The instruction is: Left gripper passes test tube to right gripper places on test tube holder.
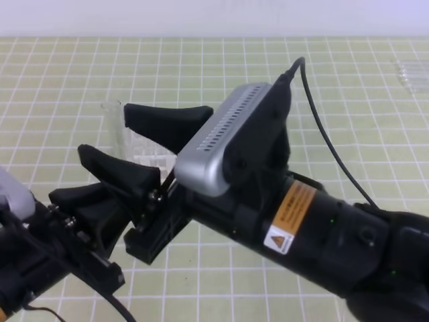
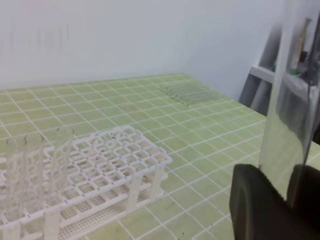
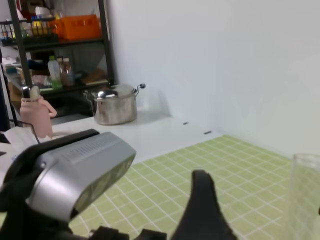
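Note:
The test tube (image 2: 290, 100) is clear glass and stands upright, with my left gripper (image 2: 285, 200) shut on its lower part. From above, the left gripper (image 1: 80, 201) sits at the lower left. The test tube (image 1: 112, 124) rises from it between the spread fingertips of my right gripper (image 1: 106, 133), which is open and does not visibly touch the glass. In the right wrist view one black finger (image 3: 202, 210) shows, with the tube (image 3: 306, 195) at the right edge. The white test tube holder (image 2: 120, 155) stands on the mat, mostly hidden behind the arms in the high view (image 1: 153, 159).
Several clear tubes (image 2: 30, 160) stand upright in the holder's left end. More loose tubes (image 2: 187, 91) lie on the green gridded mat at the far side, also seen at the top right (image 1: 412, 72). A shelf unit (image 3: 60, 55) and metal pot (image 3: 115, 106) stand beyond the table.

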Tool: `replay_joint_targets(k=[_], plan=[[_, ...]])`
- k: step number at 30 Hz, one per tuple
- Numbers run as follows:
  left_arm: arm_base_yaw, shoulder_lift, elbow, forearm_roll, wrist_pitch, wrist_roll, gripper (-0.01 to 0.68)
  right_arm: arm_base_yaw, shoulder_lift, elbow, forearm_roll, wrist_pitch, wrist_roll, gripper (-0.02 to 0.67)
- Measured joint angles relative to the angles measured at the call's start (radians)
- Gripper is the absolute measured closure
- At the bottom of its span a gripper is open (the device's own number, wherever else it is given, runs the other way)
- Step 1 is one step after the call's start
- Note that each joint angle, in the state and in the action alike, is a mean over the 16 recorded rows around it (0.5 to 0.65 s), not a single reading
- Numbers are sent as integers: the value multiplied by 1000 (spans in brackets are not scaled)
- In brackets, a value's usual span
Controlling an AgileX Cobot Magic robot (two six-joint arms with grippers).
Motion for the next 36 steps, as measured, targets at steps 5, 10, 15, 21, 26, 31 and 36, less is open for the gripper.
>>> replay_joint_targets(k=[5, 10, 15, 21, 26, 31, 36], plan=[[0, 0, 0, 2, 2, 0, 663, 0, -23, 0, 8, 33, -14, 604], [0, 0, 0, 3, 3, 2, 663, 0, -38, 0, 10, 64, -26, 604], [0, 0, 0, 1, -15, 3, 665, -5, -34, 0, 32, 70, -60, 604], [0, -1, 1, -3, -43, 3, 666, -20, -18, 0, 71, 59, -101, 604], [0, -1, 1, -4, -64, 4, 668, -32, -8, 0, 100, 44, -129, 604], [0, -1, 1, 1, -72, 4, 667, -39, 6, 0, 108, 30, -133, 604], [0, -1, 1, 6, -74, 4, 668, -40, 16, 0, 104, 18, -125, 604]])
